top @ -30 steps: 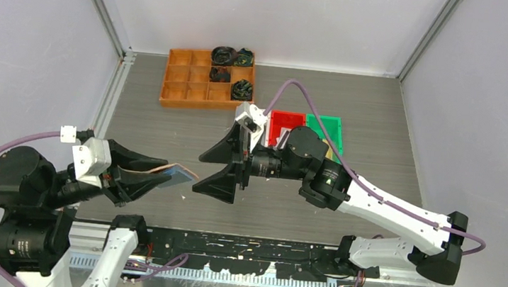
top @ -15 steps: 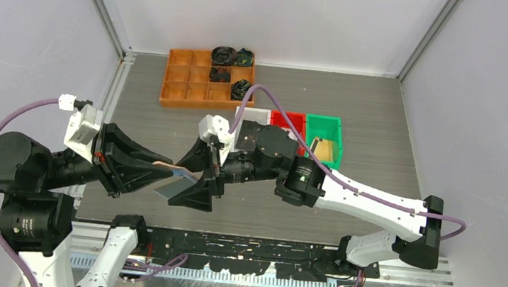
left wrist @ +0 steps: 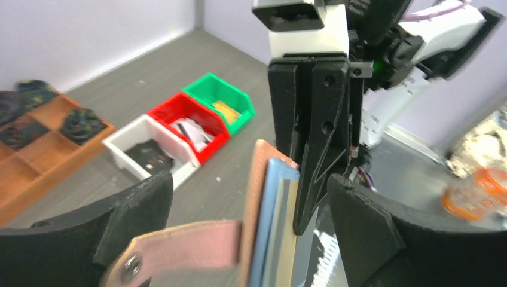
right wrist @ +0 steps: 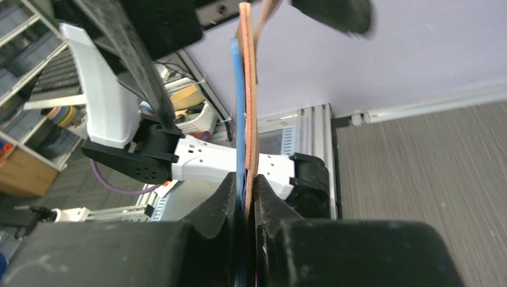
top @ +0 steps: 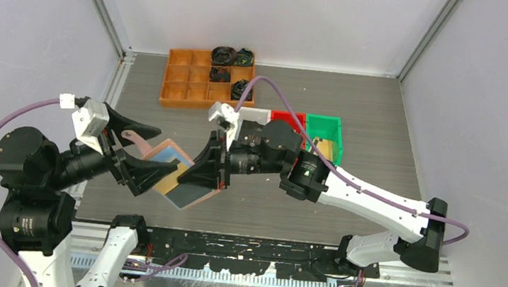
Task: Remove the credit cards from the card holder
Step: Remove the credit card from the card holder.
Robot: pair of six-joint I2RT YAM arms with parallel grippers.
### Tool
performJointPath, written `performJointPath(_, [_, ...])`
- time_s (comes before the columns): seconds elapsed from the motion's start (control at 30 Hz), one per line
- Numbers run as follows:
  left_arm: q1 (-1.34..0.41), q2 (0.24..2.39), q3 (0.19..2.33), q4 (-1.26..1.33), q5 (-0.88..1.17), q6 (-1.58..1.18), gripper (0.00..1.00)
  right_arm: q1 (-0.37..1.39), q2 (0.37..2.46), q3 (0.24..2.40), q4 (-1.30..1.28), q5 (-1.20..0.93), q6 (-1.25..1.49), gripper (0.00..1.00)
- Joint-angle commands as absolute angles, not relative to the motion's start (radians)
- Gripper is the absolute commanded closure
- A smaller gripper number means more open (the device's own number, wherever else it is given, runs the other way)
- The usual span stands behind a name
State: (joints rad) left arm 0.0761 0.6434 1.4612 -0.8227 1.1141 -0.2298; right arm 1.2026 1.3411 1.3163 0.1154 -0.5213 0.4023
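The salmon-pink card holder (top: pixel 164 154) hangs in the air between my two arms, its light blue and dark inner face turned up. My right gripper (top: pixel 194 173) is shut on its edge, which shows clamped edge-on (right wrist: pixel 246 89) between the fingers (right wrist: pixel 246 194). My left gripper (top: pixel 165 150) stands open around the holder (left wrist: pixel 269 203) without pinching it, and the strap tab (left wrist: pixel 179 245) lies by its left finger. A tan-yellow strip (left wrist: pixel 288 239) shows in the pockets. Loose items lie in the green (top: pixel 325 149), red (left wrist: pixel 192 128) and white bins (left wrist: pixel 149 156).
An orange compartment tray (top: pixel 186 79) with black coiled bundles sits at the back left. White (top: pixel 257 115), red (top: pixel 286 118) and green (top: pixel 325 128) bins stand in a row behind the right arm. Grey walls close in both sides.
My right gripper moved left and shut on the card holder. My left gripper opened wide and let go of it. The holder now hangs unfolded with its inside showing.
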Motion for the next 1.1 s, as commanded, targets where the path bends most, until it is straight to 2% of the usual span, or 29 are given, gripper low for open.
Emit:
performJointPath(0.0, [0.075,0.709,1.579,-0.997,0.912,-0.045,0.0,1.117,1.251,1.298,0.128,-0.557,0.498,0.99])
performJointPath(0.17, [0.075,0.779,1.692,-1.127,1.017,0.024,0.0,1.044,1.269,1.387,-0.115,-0.663,0.45,0.99])
performJointPath(0.33, [0.075,0.719,1.567,-1.132,1.084,0.058,0.0,1.034,1.301,1.471,-0.263,-0.771,0.402,0.99])
performJointPath(0.53, [0.075,0.7,1.454,-1.19,1.133,0.1,0.04,1.033,1.341,1.523,-0.302,-0.832,0.402,0.99])
performJointPath(0.7, [0.076,0.697,1.436,-1.13,1.264,-0.032,0.08,1.033,1.36,1.543,-0.314,-0.821,0.393,0.99])
performJointPath(0.77, [0.076,0.671,1.394,-1.023,1.324,-0.174,0.13,1.033,1.368,1.553,-0.318,-0.816,0.389,0.99])
performJointPath(0.87, [0.075,0.63,1.326,-0.862,1.35,-0.33,0.28,1.031,1.376,1.563,-0.312,-0.81,0.388,0.99])
performJointPath(1.07, [0.075,0.595,1.284,-0.912,1.234,-0.275,0.53,1.029,1.383,1.579,-0.281,-0.826,0.404,0.99])
